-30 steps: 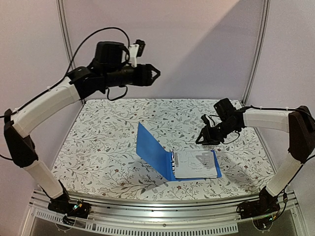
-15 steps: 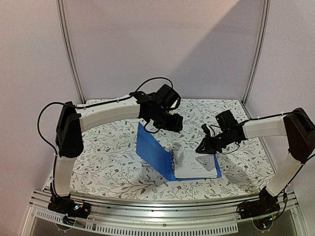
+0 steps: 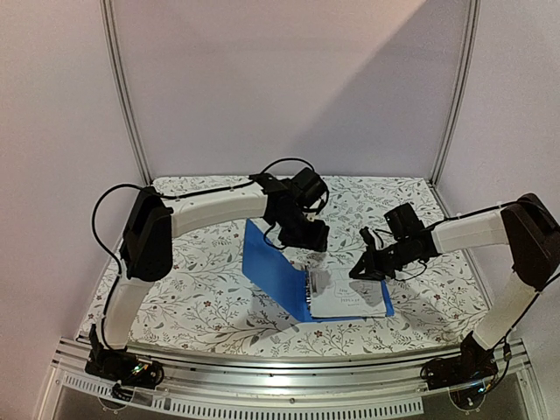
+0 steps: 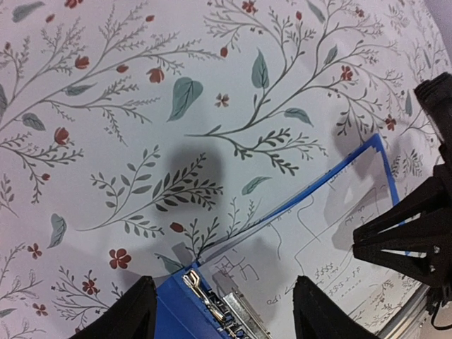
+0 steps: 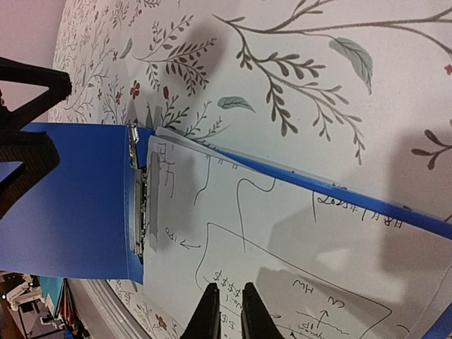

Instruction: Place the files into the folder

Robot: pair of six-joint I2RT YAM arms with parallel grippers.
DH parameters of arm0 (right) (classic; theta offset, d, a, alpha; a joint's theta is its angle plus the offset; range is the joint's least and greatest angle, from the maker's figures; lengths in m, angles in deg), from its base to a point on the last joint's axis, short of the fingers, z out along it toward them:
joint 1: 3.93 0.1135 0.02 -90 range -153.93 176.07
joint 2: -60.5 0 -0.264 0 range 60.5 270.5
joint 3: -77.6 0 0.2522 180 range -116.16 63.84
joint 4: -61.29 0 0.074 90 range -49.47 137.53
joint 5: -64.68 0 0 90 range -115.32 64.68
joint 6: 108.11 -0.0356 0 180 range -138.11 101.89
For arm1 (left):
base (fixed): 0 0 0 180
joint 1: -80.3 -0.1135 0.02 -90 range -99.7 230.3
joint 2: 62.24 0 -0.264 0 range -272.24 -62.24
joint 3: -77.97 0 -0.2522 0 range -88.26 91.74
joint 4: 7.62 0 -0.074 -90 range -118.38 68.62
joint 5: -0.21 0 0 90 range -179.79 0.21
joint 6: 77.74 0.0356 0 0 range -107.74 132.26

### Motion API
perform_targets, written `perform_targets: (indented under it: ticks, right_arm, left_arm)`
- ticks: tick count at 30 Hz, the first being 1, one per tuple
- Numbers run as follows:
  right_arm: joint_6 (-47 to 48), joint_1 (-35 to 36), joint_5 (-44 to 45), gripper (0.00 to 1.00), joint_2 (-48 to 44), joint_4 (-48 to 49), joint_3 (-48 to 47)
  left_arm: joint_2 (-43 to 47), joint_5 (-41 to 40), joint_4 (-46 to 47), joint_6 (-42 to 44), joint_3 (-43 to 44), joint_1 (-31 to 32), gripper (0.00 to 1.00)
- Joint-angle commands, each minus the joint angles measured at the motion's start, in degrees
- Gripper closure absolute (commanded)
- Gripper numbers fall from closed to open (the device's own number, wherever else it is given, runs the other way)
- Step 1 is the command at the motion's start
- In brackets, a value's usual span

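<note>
The blue folder lies open on the flowered table, its left cover tilted up. The files lie as white printed sheets on its right cover, beside the metal rings. My left gripper is open and empty, hovering over the far end of the spine; in the left wrist view its gripper straddles the rings and the files. My right gripper is slightly open with its tips low over the files; in the right wrist view its gripper holds nothing. The folder's raised cover fills that view's left.
The flowered table cloth covers the whole surface. Metal frame posts stand at the back corners and an aluminium rail runs along the near edge. The left gripper's fingers show at the left of the right wrist view.
My left arm has swung down from high at the back left to just above the folder's spine. My right gripper has dropped slightly closer to the files.
</note>
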Motion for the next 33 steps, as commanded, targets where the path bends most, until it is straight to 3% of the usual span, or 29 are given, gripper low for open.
perform_targets:
  ticks: [1, 22, 33]
  right_arm:
    - [-1.0, 0.5, -0.2, 0.89, 1.4, 1.3, 1.0]
    - [-1.8, 0.8, 0.4, 0.92, 5.3, 2.0, 2.6]
    - [-2.0, 0.8, 0.5, 0.92, 5.5, 2.1, 2.7]
  left_arm:
    - [-1.5, 0.4, -2.8, 1.4, 0.3, -0.3, 0.33]
    - [-5.8, 1.1, -1.3, 5.4, -1.2, -0.8, 0.34]
    - [-6.6, 8.2, -0.3, 7.4, -1.4, -0.7, 0.37]
